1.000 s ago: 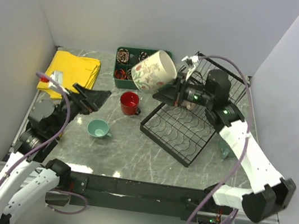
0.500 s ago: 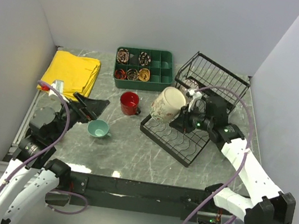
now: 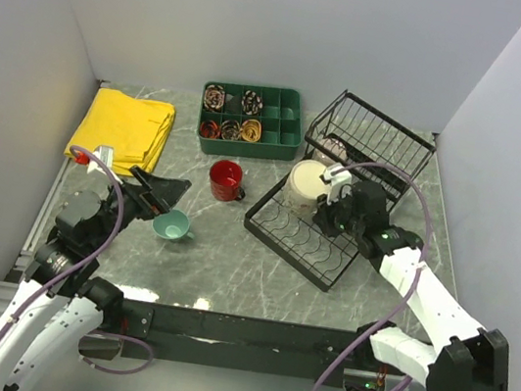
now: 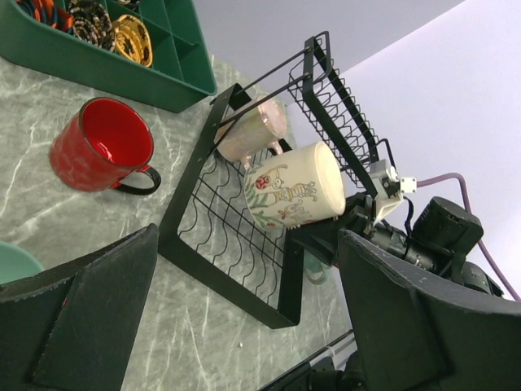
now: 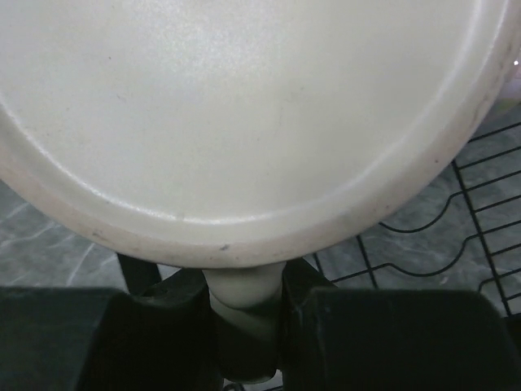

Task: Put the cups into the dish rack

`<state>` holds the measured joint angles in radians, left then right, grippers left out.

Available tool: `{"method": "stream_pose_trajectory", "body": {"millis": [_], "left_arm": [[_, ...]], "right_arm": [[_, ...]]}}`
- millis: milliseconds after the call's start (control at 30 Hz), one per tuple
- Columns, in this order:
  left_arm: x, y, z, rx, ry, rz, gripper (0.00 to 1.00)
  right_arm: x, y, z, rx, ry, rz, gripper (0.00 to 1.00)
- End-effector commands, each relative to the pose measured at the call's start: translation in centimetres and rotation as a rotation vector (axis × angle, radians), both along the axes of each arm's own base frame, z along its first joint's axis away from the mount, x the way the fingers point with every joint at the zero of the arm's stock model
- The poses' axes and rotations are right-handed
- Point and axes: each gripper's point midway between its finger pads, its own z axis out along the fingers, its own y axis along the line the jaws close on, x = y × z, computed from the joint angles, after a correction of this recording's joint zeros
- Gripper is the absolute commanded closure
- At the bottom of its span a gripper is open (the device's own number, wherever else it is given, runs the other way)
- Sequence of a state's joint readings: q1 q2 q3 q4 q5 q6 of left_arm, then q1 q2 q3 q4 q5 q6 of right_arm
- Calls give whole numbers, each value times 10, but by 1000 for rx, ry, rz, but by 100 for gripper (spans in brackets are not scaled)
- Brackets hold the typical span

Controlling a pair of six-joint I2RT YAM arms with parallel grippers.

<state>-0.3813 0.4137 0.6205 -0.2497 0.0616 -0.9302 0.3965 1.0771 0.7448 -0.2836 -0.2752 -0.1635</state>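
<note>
Two grippers | right gripper (image 5: 248,326) pinching cream mug (image 3: 306,181) by its handle, base up over dish rack (image 3: 302,247) | left gripper (image 3: 164,190) spread wide near teal mug (image 3: 171,227)

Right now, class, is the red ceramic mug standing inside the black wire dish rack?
No: the red ceramic mug stands on the grey marbled tabletop, outside the frame of the black wire dish rack.

Cream mug (image 4: 293,194) (red-green floral print), red mug (image 4: 102,155), black rack (image 4: 189,175)
</note>
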Motion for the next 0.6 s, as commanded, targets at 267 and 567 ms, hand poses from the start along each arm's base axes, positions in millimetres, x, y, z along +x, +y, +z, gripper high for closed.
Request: {"method": "stream_pose_trajectory", "body": {"millis": [267, 567], "left_arm": [[0, 0, 5, -21, -17, 6, 4], [-1, 2, -2, -24, -10, 11, 4]], "right_arm": [[64, 14, 36, -36, -285, -76, 100], [75, 15, 10, -112, -286, -115, 100]]}}
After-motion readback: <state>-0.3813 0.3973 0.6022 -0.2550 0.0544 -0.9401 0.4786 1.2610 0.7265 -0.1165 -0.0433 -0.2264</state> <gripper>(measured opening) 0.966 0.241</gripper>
